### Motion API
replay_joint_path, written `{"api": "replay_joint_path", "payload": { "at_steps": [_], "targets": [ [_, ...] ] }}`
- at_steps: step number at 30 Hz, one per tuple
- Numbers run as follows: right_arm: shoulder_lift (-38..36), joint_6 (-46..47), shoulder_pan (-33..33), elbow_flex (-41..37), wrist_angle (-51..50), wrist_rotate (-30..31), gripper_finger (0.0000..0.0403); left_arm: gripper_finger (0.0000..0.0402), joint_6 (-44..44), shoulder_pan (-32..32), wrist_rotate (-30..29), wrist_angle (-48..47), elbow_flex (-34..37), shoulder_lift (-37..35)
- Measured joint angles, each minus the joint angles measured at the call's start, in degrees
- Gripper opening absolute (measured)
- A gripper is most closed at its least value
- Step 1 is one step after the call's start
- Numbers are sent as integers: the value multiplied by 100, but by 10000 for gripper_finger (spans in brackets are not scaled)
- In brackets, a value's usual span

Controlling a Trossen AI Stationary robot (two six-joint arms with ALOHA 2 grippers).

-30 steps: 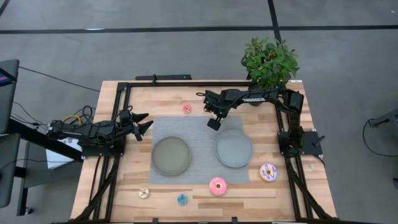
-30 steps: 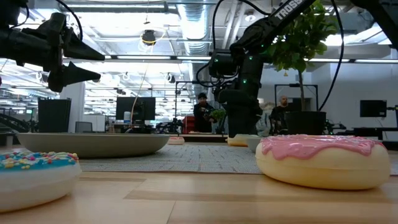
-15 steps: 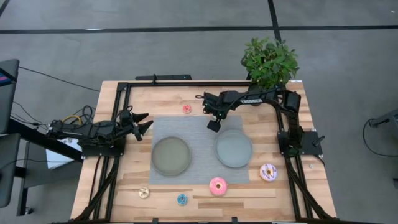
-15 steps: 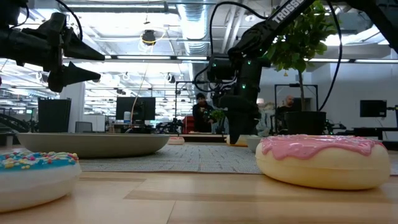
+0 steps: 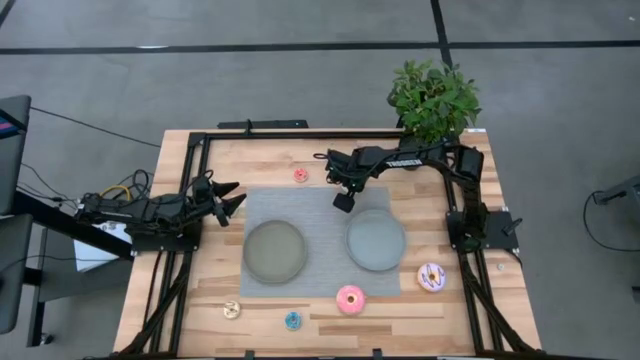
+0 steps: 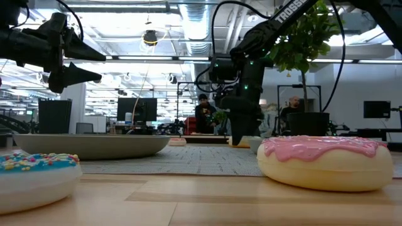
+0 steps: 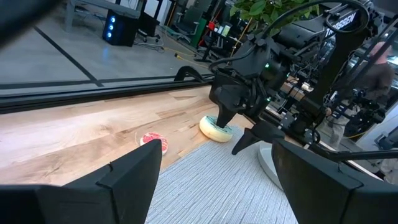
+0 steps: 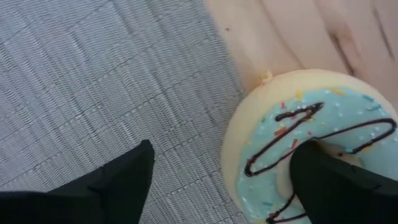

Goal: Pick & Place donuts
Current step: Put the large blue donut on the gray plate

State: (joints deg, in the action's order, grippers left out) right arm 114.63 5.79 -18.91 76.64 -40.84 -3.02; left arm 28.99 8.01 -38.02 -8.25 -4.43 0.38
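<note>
Right claw point(image 5: 344, 195) spread wide, pointing down at the far edge of the grey mat point(image 5: 320, 215), just off the far rim of the right plate point(image 5: 376, 239). In the right wrist view one finger point(image 8: 333, 183) sits at the hole of the green-white sprinkled donut point(image 8: 311, 143), the other finger over the mat; donut not gripped, resting on the table point(image 5: 260, 160) at the mat's far edge. Right arm reaches leftward from its far-right base, elbow bent, wrist tipped downward. Left claw point(image 5: 228, 198) wide too, empty, held level above the table at the mat's left edge, arm stretched in from the left. Red tiny donut point(image 5: 300, 175) far of the mat. Near edge: pink donut point(image 5: 350, 298), white-purple sprinkled donut point(image 5: 431, 277), blue tiny donut point(image 5: 292, 320), cream tiny donut point(image 5: 232, 310). Left plate point(image 5: 275, 250) on the mat.
</note>
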Motion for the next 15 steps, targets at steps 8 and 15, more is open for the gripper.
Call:
{"api": "replay_joint_path", "payload": {
  "at_steps": [8, 15],
  "targets": [
    [0, 123, -119, 0, -4, 21, 244, 298, -2, -1, 4, -2, 0, 0],
    [0, 220, -191, 0, -31, -2, 186, 298, -4, 0, 4, -2, 0, 0]
  ]
}}
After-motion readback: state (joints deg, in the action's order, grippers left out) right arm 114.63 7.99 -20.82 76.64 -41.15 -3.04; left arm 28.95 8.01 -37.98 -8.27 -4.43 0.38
